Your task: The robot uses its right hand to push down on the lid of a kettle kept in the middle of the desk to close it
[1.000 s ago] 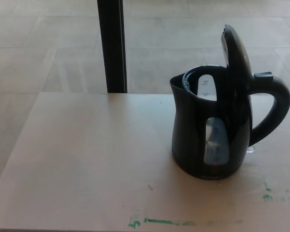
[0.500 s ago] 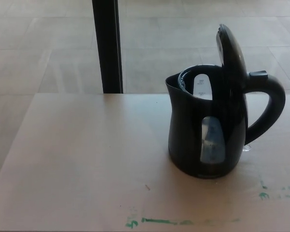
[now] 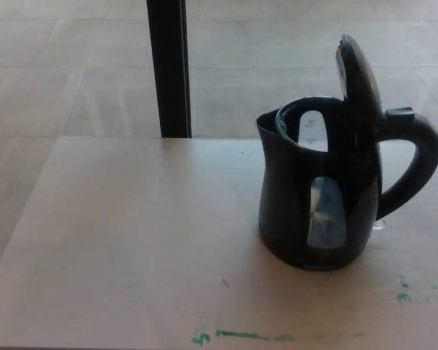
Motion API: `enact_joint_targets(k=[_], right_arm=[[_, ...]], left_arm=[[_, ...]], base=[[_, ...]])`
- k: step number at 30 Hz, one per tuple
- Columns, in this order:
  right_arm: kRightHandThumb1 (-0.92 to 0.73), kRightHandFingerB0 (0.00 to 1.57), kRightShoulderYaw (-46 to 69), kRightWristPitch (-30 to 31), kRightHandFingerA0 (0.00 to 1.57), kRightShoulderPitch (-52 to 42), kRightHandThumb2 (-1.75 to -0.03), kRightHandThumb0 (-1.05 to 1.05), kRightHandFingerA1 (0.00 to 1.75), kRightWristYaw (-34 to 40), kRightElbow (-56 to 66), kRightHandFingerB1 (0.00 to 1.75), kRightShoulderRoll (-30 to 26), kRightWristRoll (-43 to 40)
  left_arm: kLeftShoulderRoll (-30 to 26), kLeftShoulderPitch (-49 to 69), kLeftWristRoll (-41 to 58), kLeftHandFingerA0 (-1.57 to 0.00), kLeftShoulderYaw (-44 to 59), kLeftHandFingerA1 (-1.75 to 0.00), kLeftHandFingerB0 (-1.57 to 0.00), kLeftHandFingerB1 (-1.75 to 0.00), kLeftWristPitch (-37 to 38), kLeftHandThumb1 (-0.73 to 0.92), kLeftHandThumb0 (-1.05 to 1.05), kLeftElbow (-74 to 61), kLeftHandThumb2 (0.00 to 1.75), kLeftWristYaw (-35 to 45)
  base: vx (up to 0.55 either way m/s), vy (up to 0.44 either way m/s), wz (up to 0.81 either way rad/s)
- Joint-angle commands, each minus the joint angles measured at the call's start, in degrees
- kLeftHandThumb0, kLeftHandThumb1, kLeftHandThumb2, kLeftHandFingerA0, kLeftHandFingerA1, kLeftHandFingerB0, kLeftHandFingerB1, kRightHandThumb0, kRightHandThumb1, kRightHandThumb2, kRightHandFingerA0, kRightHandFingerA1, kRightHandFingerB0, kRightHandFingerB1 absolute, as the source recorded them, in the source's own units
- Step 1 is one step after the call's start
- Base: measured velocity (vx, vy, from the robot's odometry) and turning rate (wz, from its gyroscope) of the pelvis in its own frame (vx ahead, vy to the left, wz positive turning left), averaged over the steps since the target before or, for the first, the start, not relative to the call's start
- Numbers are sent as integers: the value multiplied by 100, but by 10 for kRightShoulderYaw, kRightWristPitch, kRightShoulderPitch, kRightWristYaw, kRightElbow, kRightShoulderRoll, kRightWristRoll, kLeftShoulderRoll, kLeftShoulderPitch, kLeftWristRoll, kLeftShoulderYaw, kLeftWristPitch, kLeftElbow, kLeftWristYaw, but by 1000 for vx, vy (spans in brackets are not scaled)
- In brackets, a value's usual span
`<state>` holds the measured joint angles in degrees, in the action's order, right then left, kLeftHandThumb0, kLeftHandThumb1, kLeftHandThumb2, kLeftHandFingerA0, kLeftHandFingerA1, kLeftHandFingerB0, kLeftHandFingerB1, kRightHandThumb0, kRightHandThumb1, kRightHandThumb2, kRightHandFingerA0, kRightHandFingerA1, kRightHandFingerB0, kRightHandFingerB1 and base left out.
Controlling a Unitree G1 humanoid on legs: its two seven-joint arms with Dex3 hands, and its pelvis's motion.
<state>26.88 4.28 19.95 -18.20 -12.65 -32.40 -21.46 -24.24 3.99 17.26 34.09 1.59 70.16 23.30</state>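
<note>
Behind the desk's far edge, left of centre, a dark post [image 3: 168, 69] rises from the tiled floor [image 3: 73, 65]. Moving right, the pale desk [image 3: 131, 233] lies bare apart from green marks [image 3: 241, 335] near its front edge. Right of centre stands the black kettle [image 3: 314, 197], spout to the left, handle [image 3: 416, 168] to the right, its lid [image 3: 358, 73] raised upright. Neither robot hand shows, so their state cannot be told.

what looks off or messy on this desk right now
The kettle stands upright with its lid flipped wide open, standing nearly vertical above the handle. Green marker smears streak the desk near its front edge, with more at the right. Nothing is spilled or tipped over.
</note>
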Motion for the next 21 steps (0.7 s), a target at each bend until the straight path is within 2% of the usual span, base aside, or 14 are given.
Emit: enact_joint_targets(k=[1,5,6,9,10,11,19,20,21], right_arm=[[-73,20,-79,18,25,80,-63,-77,41,4,-4,28,-17,62],[-73,24,-138,14,28,125,-63,-83,39,3,-9,28,-10,92],[-57,15,-150,13,23,132,-96,-82,52,3,-5,41,-8,97],[-62,15,-197,14,25,152,-99,-84,51,4,14,42,-11,132],[-62,15,-211,14,25,159,-99,-84,51,6,18,42,-11,145],[-75,23,-227,7,29,173,-64,-77,44,3,10,28,-5,152],[-75,26,-293,-27,33,252,-63,-78,47,1,-61,30,17,201],[-60,18,-299,-27,27,264,-96,-80,54,-5,-72,43,18,204],[-60,18,-308,-28,27,278,-96,-80,54,-12,-86,43,18,209]], left_arm=[[-10,6,14,-43,1,-42,-31,-33,-11,75,-70,-4,63,9],[-12,1,12,-44,-1,-43,-31,-34,-8,75,-69,3,63,5],[-12,2,12,-45,-1,-44,-31,-34,-8,76,-69,2,63,6],[-12,4,14,-44,0,-43,-32,-34,-9,75,-69,-1,63,11],[-11,6,15,-44,0,-43,-32,-34,-9,75,-69,-3,63,11],[-11,7,15,-44,-1,-43,-31,-34,-10,75,-69,-6,63,11],[-14,7,14,-44,-2,-42,-32,-33,-6,75,-71,3,62,12],[-15,7,14,-42,-2,-40,-31,-33,-7,76,-69,3,63,11],[-17,7,14,-42,-3,-40,-31,-33,-8,76,-69,3,63,10]], base=[[0,0,0],[0,0,0],[-22,1,6],[-8,1,3],[0,0,0],[0,0,0],[0,0,0],[0,0,0],[0,0,0]])
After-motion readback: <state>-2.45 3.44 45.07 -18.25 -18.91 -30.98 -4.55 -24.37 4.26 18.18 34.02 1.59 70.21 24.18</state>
